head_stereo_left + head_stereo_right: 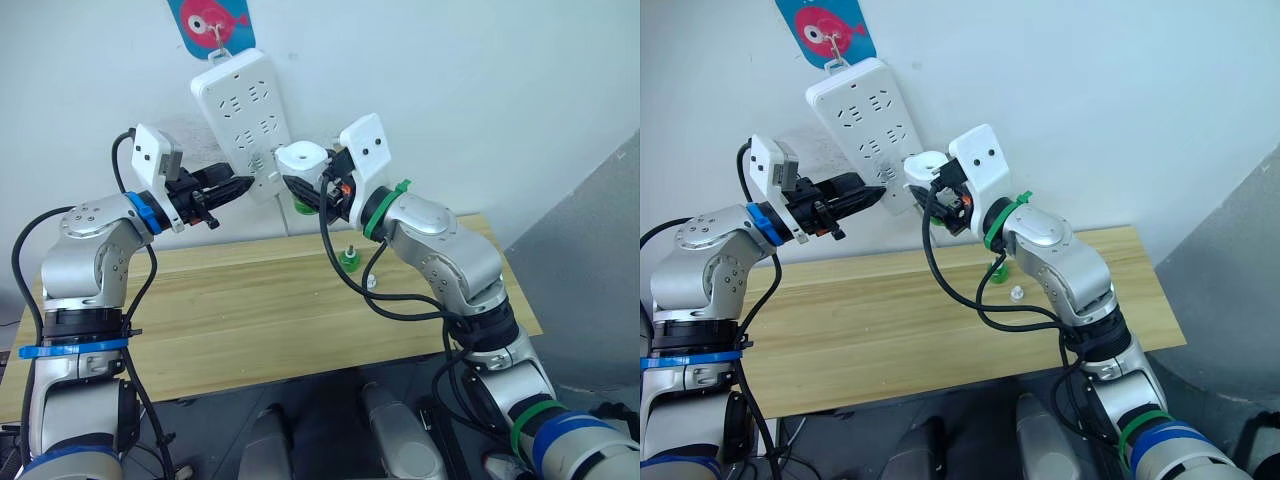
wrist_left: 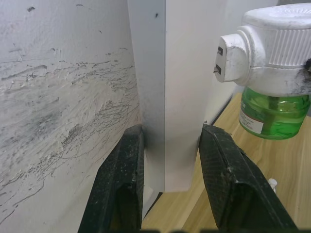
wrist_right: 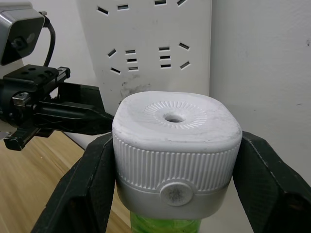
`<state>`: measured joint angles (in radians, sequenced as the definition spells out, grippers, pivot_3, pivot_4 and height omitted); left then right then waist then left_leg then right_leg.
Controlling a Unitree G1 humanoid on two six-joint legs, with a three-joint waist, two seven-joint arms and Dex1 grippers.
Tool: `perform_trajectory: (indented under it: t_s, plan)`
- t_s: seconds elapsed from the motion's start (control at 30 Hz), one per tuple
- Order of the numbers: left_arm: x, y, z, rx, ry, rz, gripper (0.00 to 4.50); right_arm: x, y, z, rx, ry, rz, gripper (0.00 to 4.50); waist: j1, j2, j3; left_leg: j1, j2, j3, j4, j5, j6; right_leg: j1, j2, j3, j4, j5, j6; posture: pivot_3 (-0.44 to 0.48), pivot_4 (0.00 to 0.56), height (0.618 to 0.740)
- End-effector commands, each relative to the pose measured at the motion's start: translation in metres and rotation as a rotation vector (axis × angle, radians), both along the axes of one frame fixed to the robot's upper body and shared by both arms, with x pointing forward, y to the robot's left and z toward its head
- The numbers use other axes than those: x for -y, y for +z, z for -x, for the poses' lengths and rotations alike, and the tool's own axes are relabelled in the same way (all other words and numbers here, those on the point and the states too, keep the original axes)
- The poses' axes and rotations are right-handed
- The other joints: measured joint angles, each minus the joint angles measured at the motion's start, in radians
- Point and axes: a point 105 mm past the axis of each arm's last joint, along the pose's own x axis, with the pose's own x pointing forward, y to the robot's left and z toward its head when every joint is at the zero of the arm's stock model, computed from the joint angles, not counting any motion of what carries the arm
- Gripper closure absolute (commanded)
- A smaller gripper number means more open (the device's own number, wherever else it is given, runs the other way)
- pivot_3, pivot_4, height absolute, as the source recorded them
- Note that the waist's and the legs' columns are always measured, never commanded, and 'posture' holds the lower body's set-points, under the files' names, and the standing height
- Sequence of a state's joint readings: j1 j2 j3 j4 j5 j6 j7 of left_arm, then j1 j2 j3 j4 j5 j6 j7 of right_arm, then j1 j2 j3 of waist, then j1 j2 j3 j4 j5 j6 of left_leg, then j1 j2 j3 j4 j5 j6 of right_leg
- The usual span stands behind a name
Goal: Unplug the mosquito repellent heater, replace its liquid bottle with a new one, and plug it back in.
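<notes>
My right gripper [image 3: 177, 145] is shut on the white mosquito repellent heater [image 1: 302, 157], holding it in the air just beside the power strip [image 1: 245, 100] on the wall. Its two plug prongs point at the strip and stand a little apart from it. A translucent green bottle [image 2: 274, 114], the new one, sits in the heater's underside. My left gripper [image 2: 170, 136] is shut on the strip's lower end, one finger on each side. The capless liquid bottle [image 1: 349, 258] with its bare wick stands upright on the wooden table [image 1: 250, 310], below the right gripper.
A small white cap [image 1: 371, 283] lies on the table just in front of the capless bottle. The strip hangs tilted from a hook [image 1: 218, 40] on the white wall. Black cables [image 1: 345, 275] hang from the right wrist over the table's middle.
</notes>
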<state>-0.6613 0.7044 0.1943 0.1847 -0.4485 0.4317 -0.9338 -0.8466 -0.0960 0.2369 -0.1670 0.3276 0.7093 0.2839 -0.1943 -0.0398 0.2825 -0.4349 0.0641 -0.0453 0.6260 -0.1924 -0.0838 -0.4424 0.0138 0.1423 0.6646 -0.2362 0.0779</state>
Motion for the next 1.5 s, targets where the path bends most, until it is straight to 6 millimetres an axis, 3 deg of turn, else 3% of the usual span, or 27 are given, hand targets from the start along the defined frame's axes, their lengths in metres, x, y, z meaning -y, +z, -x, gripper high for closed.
perform_trajectory:
  t_s: [0.03, 0.63, 1.03, 1.5]
  plan:
    - [-0.002, 0.009, 0.001, 0.025, 0.009, 0.006, 3.18, -0.002, 0.015, 0.005, 0.062, 0.005, -0.038, 1.49, 0.000, 0.000, 0.000, 0.000, 0.000, 0.000, 0.000, 0.000, 0.000, 0.000, 0.000, 0.000, 0.000, 0.000, 0.000, -0.156, 0.253, 0.740]
    - [-0.001, 0.011, 0.001, 0.015, 0.007, 0.029, 3.18, 0.000, 0.000, 0.001, 0.023, -0.028, -0.017, 1.49, 0.000, 0.000, 0.000, 0.000, 0.000, 0.000, 0.000, 0.000, 0.000, 0.000, 0.000, 0.000, 0.001, 0.000, 0.000, -0.155, 0.255, 0.740]
    - [0.000, 0.011, 0.001, 0.011, 0.001, 0.031, 3.18, -0.004, 0.011, 0.006, 0.073, -0.015, -0.078, 1.49, 0.000, 0.000, 0.000, 0.000, 0.000, -0.001, 0.000, 0.000, 0.000, 0.000, 0.000, -0.001, 0.001, 0.000, 0.000, -0.155, 0.252, 0.740]
    - [0.001, 0.011, 0.000, 0.012, -0.002, 0.032, 3.18, -0.003, 0.004, 0.013, 0.092, 0.009, -0.042, 1.50, 0.000, 0.000, 0.000, 0.000, 0.000, -0.001, 0.000, 0.000, 0.000, 0.000, 0.000, -0.001, 0.000, 0.000, 0.000, -0.154, 0.252, 0.740]
